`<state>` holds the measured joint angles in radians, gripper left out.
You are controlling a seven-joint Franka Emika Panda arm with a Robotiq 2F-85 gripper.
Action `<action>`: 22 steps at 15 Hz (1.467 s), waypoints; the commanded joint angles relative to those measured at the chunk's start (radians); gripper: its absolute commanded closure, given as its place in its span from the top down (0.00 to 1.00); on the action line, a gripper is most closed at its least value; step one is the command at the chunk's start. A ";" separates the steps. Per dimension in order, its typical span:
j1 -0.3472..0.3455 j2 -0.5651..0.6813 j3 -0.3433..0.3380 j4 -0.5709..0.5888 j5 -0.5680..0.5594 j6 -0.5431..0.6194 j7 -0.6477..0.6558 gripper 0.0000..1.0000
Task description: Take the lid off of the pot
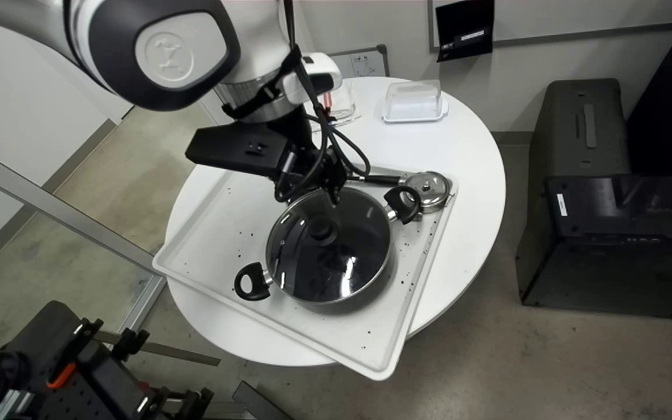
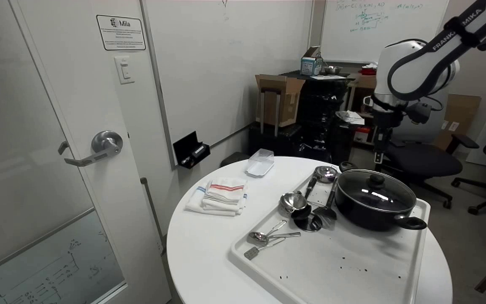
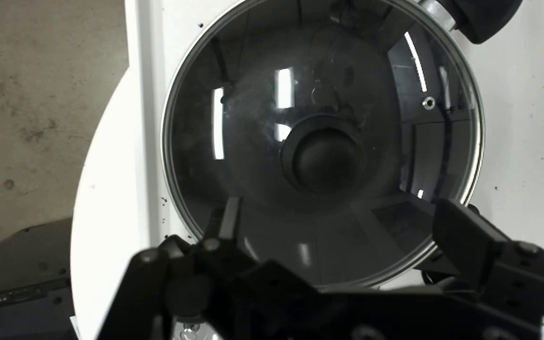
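Observation:
The pot (image 2: 363, 216) is black, wide and upright, with a loop handle on each side, one at the front left (image 1: 252, 282). The lid (image 2: 359, 190) sits flat on the pot, clear glass with a silvery rim. It also shows in an exterior view (image 1: 359, 251) and in the wrist view (image 3: 253, 174). Its dark knob (image 3: 326, 160) is at the centre. My gripper (image 3: 335, 208) is open and empty, its fingers spread wide over the lid's near part, with the knob ahead of them. In both exterior views the gripper (image 2: 379, 158) points down above the lid's edge (image 1: 336, 201), apart from the knob.
The pot stands on a white tray (image 1: 213, 239) on a round white table (image 2: 201, 257). A shiny ladle (image 2: 292, 202), small spoons (image 2: 262, 237) and other utensils lie beside the pot. Folded cloths (image 2: 222, 196) and a clear plastic box (image 1: 412, 102) lie on the table.

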<state>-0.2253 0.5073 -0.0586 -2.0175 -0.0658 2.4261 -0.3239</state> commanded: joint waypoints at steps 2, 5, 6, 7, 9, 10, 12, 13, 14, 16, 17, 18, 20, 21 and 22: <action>-0.006 0.045 -0.001 0.002 -0.009 0.031 -0.029 1.00; -0.006 0.068 -0.005 -0.001 -0.016 0.039 -0.025 1.00; -0.007 0.074 -0.006 -0.003 -0.017 0.043 -0.024 1.00; -0.007 0.081 -0.006 -0.004 -0.019 0.051 -0.026 1.00; -0.007 0.097 -0.010 -0.004 -0.025 0.073 -0.021 1.00; -0.007 0.103 -0.011 -0.004 -0.027 0.080 -0.020 1.00; -0.008 0.116 -0.014 -0.006 -0.033 0.098 -0.019 1.00; -0.008 0.120 -0.016 -0.009 -0.035 0.107 -0.019 1.00; -0.008 0.124 -0.017 -0.011 -0.038 0.118 -0.019 1.00; -0.008 0.133 -0.018 -0.014 -0.042 0.136 -0.019 1.00; -0.008 0.136 -0.018 -0.016 -0.043 0.144 -0.019 1.00; -0.008 0.138 -0.017 -0.018 -0.044 0.150 -0.019 1.00; -0.009 0.140 -0.014 -0.022 -0.044 0.161 -0.022 1.00; -0.008 0.143 -0.014 -0.020 -0.045 0.165 -0.022 1.00; -0.009 0.145 -0.013 -0.020 -0.044 0.168 -0.022 1.00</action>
<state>-0.2291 0.6460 -0.0743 -2.0305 -0.0921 2.5585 -0.3336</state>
